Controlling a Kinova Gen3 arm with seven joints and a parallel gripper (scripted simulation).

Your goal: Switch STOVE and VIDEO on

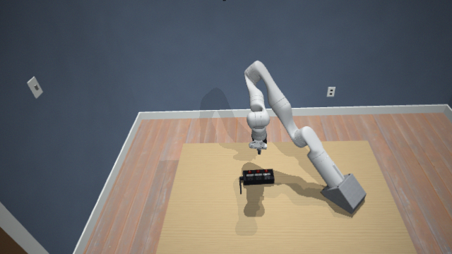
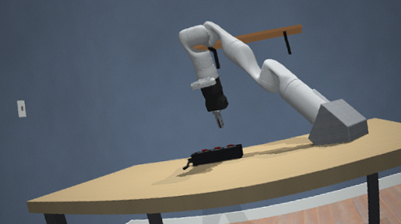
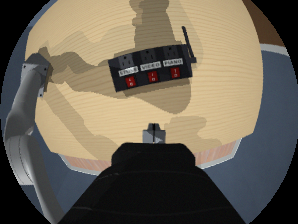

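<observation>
A black power strip (image 1: 258, 176) lies flat on the tan table, the right way up, with three red switches in a row along its top. It also shows in the side view (image 2: 216, 154) and in the wrist view (image 3: 153, 70), where white labels sit above the switches. A short black cord end sticks out at its left end (image 1: 241, 185). My gripper (image 2: 218, 120) (image 1: 259, 151) is shut and empty. It points down and hangs well above the strip, over its far side. The closed fingertips show in the wrist view (image 3: 153, 131).
The arm's grey base (image 1: 343, 192) stands on the table to the right of the strip. A wooden wall shelf (image 2: 261, 36) hangs behind the arm. The table's edges show in the side view (image 2: 235, 191).
</observation>
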